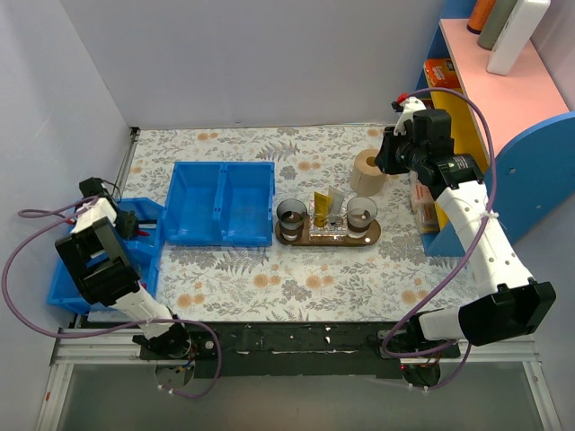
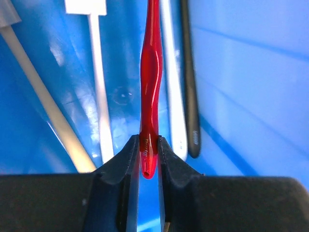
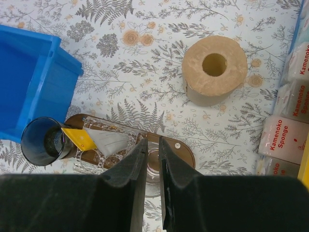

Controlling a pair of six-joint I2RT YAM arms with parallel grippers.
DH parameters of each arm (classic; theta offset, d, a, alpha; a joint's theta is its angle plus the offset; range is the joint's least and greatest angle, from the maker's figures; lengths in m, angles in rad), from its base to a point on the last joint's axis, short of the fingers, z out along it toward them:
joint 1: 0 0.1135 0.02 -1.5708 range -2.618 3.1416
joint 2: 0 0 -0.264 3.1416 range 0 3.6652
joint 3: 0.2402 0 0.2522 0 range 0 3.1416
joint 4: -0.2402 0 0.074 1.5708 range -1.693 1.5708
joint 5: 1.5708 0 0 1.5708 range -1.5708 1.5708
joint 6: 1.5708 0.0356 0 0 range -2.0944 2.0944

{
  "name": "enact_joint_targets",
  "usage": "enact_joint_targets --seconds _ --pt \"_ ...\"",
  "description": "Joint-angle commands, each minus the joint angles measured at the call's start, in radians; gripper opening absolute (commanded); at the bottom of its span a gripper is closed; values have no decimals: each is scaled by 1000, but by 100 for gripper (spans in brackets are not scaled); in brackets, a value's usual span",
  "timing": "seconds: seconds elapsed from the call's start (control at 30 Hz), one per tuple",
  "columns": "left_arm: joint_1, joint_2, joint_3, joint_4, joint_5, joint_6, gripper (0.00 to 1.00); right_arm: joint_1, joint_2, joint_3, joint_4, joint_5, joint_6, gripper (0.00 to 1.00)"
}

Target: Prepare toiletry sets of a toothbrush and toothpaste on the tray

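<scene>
Left gripper (image 2: 147, 147) clamps red toothbrush (image 2: 150, 72), unclear overhead; right gripper (image 3: 152, 145), seemingly together, overlooks tray (image 3: 186, 153).

- Left arm (image 1: 106, 265) folded back at the left edge, its gripper (image 2: 148, 145) clamped on a red toothbrush (image 2: 150, 72).
- Right arm (image 1: 476, 224) reaches toward the far right corner, gripper (image 3: 153, 144) pointing left, fingers nearly together, empty.
</scene>
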Motion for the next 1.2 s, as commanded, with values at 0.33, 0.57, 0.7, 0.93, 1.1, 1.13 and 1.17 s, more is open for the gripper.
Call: enact_joint_targets --seconds 0.33,0.57,0.7,0.93,1.1,1.13,1.17 --pt "5 -208 45 7 -16 24 0 -2 -48 43 47 -24 -28 22" --pt "-39 -306 51 7 -45 40 0 -2 -74 19 61 -47 -20 22" --pt "-91 -357 57 -13 -91 73 0 -2 -87 16 64 -50 -24 22" --pt "-214 -479 39 -33 -206 154 0 -2 -99 49 59 -38 -51 22" --pt "-343 -584 34 17 -249 267 0 -2 -108 52 75 -59 -64 22" --pt "-373 -614 36 36 -250 301 0 -1 -108 46 81 -61 -64 22" --pt "-433 -624 37 53 -249 376 0 -1 -113 43 90 -73 -64 22"
